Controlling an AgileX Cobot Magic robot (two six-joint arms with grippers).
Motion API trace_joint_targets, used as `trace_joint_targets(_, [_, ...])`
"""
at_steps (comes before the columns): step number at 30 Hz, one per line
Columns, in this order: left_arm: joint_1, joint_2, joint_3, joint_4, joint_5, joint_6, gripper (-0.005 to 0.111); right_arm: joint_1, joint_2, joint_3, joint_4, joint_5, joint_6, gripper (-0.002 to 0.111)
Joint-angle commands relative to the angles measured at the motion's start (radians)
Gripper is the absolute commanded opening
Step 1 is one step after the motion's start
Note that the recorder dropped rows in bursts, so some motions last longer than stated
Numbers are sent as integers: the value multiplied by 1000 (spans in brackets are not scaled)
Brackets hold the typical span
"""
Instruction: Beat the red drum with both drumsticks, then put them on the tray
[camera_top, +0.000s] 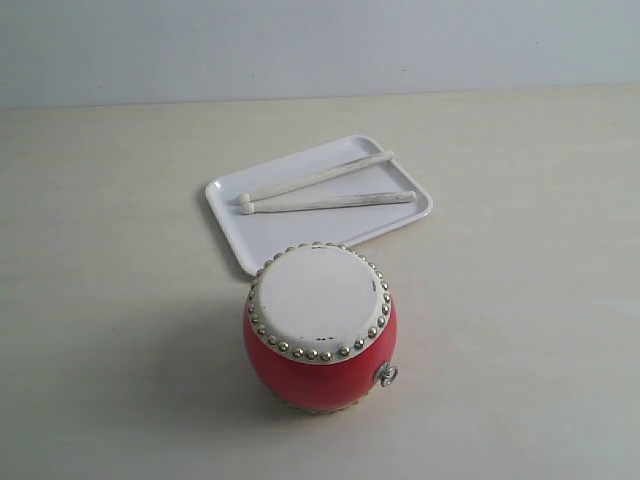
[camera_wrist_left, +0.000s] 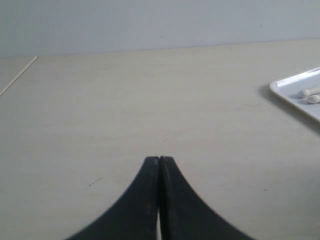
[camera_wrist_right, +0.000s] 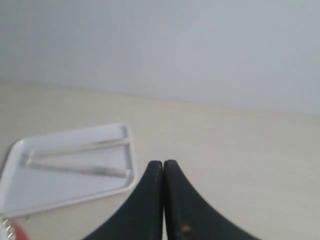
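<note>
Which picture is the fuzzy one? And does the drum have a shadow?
Right wrist view: the tray and drumsticks look soft and out of focus. Exterior view: sharp, and the red drum throws only a faint, soft shadow on the table by its base. Left wrist view: fairly clear, evenly lit.

red drum (camera_top: 320, 320): glossy red body, cream-white head, silver stud ring | drumsticks (camera_top: 330, 202): pale cream | tray (camera_top: 300, 236): plain white | desk (camera_top: 110, 300): pale beige, faint grain | left hand (camera_wrist_left: 159, 161), right hand (camera_wrist_right: 163, 164): black | wall (camera_top: 300, 40): pale grey
</note>
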Motion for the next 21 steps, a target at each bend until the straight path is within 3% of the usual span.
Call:
trace_joint_targets(1, [2,-6,1,6,0,4,0,-122,-139,45,24,-51,6,0])
trace_joint_targets(12, [2,-6,1,6,0,4,0,-125,-176,133,7,-154,16,0])
trace_joint_targets(21, [2,-6,1,6,0,4,0,-125,-208,306,-44,-315,171,0])
